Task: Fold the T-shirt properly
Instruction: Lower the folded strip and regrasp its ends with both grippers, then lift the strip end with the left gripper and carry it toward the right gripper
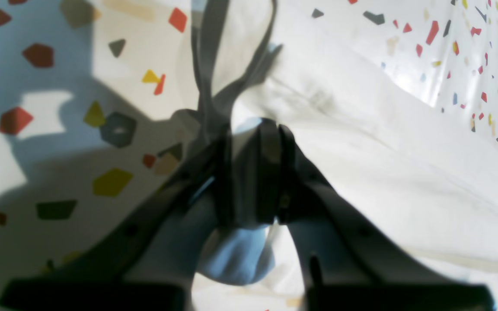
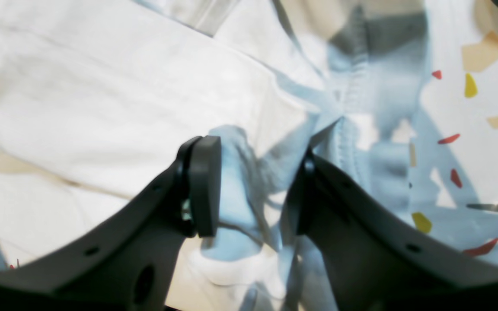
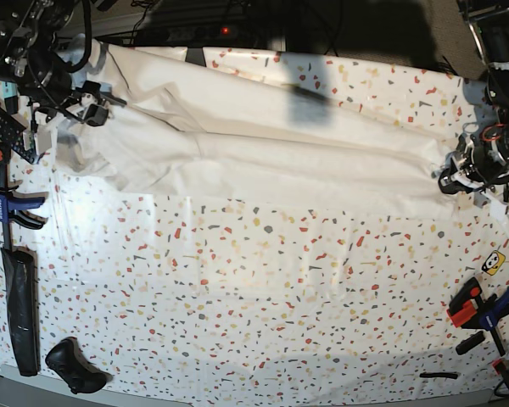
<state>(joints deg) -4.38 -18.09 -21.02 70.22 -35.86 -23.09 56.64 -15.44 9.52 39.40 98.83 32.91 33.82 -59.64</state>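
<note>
The white T-shirt (image 3: 263, 153) lies stretched in a long band across the far part of the speckled table (image 3: 254, 297). At its right end, in the base view, my left gripper (image 3: 455, 180) is shut on the cloth. The left wrist view shows the fingers (image 1: 270, 172) pressed close together on a pinch of the T-shirt (image 1: 383, 172). At the far left my right gripper (image 3: 92, 110) is part open over the other end. In the right wrist view its pads (image 2: 205, 185) stand apart with loose T-shirt (image 2: 249, 181) between them and a stitched hem to the right.
Blue and orange clamps (image 3: 4, 203) and a long black bar (image 3: 21, 309) line the left edge, with a black object (image 3: 72, 365) at the front left. More clamps (image 3: 483, 305) and a yellow sticker (image 3: 492, 263) sit at the right edge.
</note>
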